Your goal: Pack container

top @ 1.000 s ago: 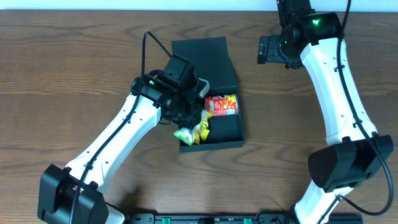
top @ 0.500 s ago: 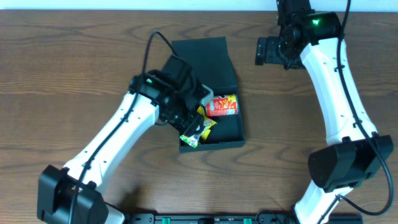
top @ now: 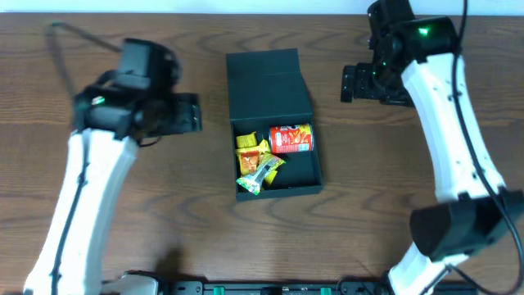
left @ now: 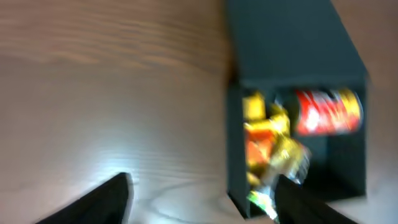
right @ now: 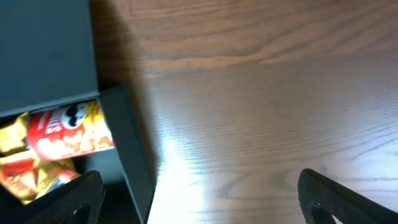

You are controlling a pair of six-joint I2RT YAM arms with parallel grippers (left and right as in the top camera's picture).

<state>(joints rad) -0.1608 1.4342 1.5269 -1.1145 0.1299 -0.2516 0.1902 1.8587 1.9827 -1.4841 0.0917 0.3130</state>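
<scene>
The dark teal container (top: 314,182) lies mid-table with its flap lid (top: 264,82) folded back. Inside it lie a red chip can (top: 291,138) and yellow snack packets (top: 256,162). My left gripper (top: 195,113) hangs open to the left of the box, apart from it and with nothing between its fingers. The blurred left wrist view shows the container (left: 292,50), the can (left: 326,112) and the packets (left: 267,137) ahead of that gripper (left: 202,205). My right gripper (top: 345,83) stands open over bare table, right of the lid. Its own view shows the right gripper (right: 205,202) open, the box wall (right: 134,155) and the can (right: 68,130).
Brown wood-grain table (top: 393,188) surrounds the box. The pale far edge of the table (top: 246,6) runs along the top of the overhead view. Both arm bases stand at the near edge.
My left gripper opened, left the yellow packets in the box, and pulled away up and to the left. The right arm barely shifted.
</scene>
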